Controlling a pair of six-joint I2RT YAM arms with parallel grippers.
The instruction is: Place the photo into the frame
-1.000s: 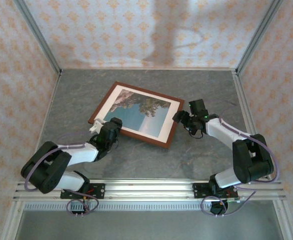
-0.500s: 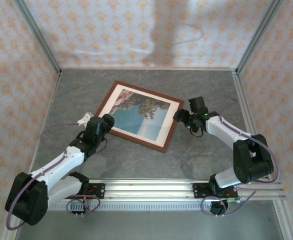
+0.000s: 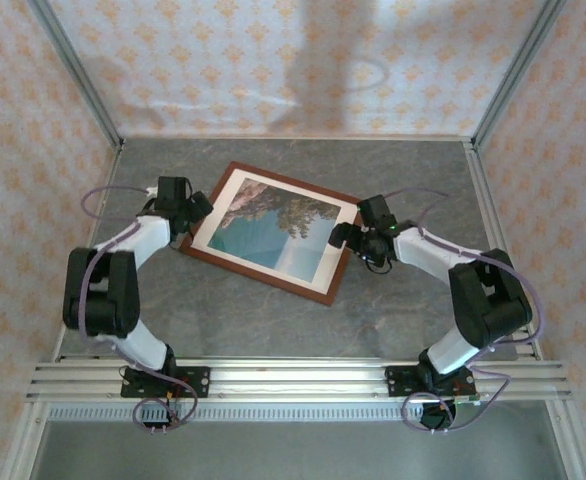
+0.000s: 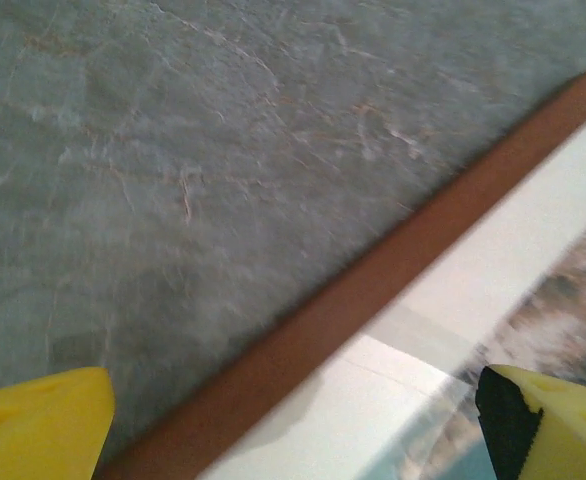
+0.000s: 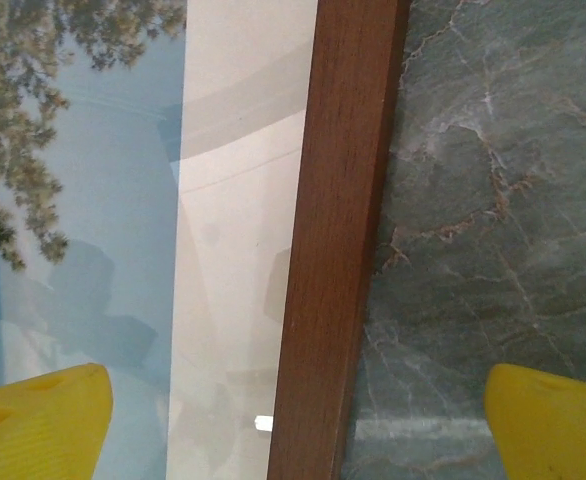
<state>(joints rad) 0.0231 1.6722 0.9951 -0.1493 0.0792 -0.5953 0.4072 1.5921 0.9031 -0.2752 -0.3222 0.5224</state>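
Note:
The frame (image 3: pixel 263 283), thin reddish-brown moulding, lies flat and tilted in the middle of the table with the photo (image 3: pixel 273 225) of turquoise sea and a dark pine inside it, cream border showing. My left gripper (image 3: pixel 195 212) is open at the frame's left side. In the left wrist view its yellow fingertips (image 4: pixel 35 428) straddle the moulding (image 4: pixel 373 290) and the cream border (image 4: pixel 513 230). My right gripper (image 3: pixel 345 238) is open at the frame's right side. In the right wrist view its yellow fingertips (image 5: pixel 35 425) stand either side of the moulding (image 5: pixel 338 250), one over the photo (image 5: pixel 83 200).
The grey stone-patterned table (image 3: pixel 403 310) is bare in front of and behind the frame. Wallpapered walls (image 3: pixel 273 60) close in the back and both sides. An aluminium rail (image 3: pixel 293 375) carrying the arm bases runs along the near edge.
My left arm has swung from the frame's near-left corner out and up to its left side. My right gripper has moved slightly left at the frame's right edge.

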